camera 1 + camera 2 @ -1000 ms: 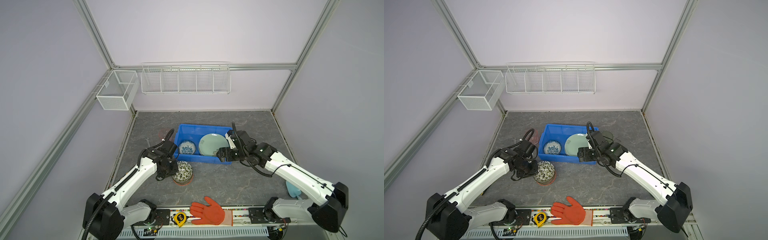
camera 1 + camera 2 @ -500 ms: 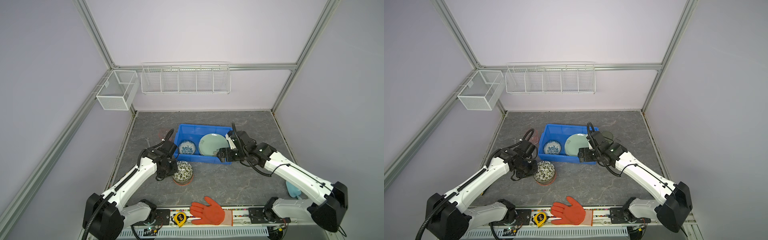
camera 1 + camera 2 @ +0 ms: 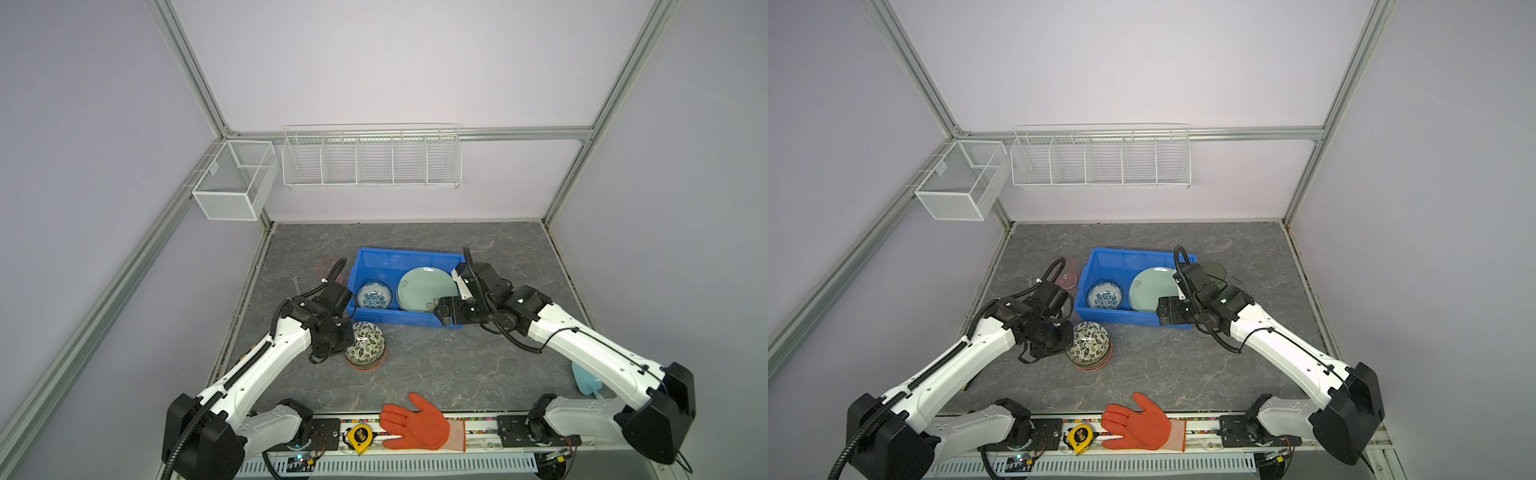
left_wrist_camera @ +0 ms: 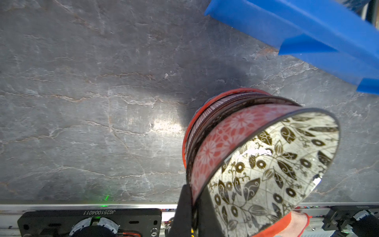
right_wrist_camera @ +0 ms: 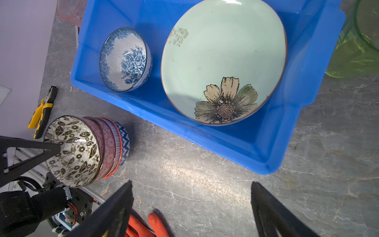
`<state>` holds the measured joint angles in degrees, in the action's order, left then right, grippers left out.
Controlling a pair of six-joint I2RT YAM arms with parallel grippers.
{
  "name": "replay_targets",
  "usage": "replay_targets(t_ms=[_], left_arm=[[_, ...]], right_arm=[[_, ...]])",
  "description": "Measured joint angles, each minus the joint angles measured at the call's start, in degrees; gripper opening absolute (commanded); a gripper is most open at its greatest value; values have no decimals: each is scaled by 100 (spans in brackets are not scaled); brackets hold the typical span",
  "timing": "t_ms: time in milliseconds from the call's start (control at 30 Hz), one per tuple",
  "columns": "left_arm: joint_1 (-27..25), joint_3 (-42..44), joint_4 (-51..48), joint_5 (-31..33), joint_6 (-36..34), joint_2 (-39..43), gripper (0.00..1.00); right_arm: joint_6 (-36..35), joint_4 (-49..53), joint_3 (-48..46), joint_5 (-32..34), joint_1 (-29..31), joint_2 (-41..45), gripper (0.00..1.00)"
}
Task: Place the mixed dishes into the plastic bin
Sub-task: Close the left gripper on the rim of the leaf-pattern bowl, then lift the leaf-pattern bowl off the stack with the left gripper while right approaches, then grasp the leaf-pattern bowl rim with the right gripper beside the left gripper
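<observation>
**Left gripper** (image 4: 193, 198): closed. Its fingers (image 4: 181, 207) clamp the rim of the leaf bowl (image 3: 365, 343), one outside the wall and one inside. The leaf bowl is the top item of a bowl stack (image 5: 114, 143) standing on the table (image 3: 457, 365), just in front of the bin's near-left corner. The leaf bowl has not yet lifted clear of the bowl beneath.

**Right gripper** (image 5: 190, 197): jaws wide apart, holding nothing. It hangs above the bare table just in front of the bin's near wall, at the near-right corner in both top views.

**Plastic bin** (image 3: 409, 258): bright blue, at the middle of the table and nearer its back edge. Contents:
- blue floral bowl (image 5: 125, 59), left half, upright;
- mint green plate (image 5: 223, 59) with a flower print, right half.

**Outside the bin:**
- pink cup (image 3: 1068, 277), by the bin's left wall;
- green cup (image 3: 1217, 272), by the bin's right wall;
- yellow-handled pliers (image 5: 42, 111), near the table's left edge.

**Front rail:** orange glove (image 3: 417, 424) and yellow tape measure (image 3: 359, 434), a small gap between them.

**Markings:** a black mounting plate (image 4: 88, 217) on the rail carries the code JG251004011, seen inverted in the left wrist view. The tape measure's label is too small to read.
</observation>
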<state>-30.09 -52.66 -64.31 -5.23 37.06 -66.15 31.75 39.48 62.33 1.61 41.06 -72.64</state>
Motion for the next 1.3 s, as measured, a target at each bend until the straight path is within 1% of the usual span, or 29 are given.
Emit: replay_targets(t_ms=[200, 500, 633, 733, 867, 967, 1100, 1300], left_arm=[[0, -103, -31, -76, 76, 142, 0], [0, -396, -76, -280, 127, 313, 0], [0, -461, -72, -402, 142, 328, 0], [0, -514, -72, -463, 153, 328, 0], [0, -691, -70, -509, 175, 299, 0], [0, -896, -70, -509, 173, 205, 0], [-46, -1257, -31, -507, 166, -70, 0], [-304, -1650, 179, -498, 162, -603, 0]], right_arm=[[0, 0, -9, -17, -11, 33, 92], [22, -39, -81, -155, -11, 313, 93], [28, -39, -81, -229, -11, 321, 98], [17, -35, -24, -393, -13, 291, 100], [-9, -15, 256, -560, 35, 90, 98], [-48, 66, 529, -579, 181, -120, 97], [-114, 238, 929, -555, 424, -409, 96], [-186, 433, 1370, -529, 649, -640, 91]])
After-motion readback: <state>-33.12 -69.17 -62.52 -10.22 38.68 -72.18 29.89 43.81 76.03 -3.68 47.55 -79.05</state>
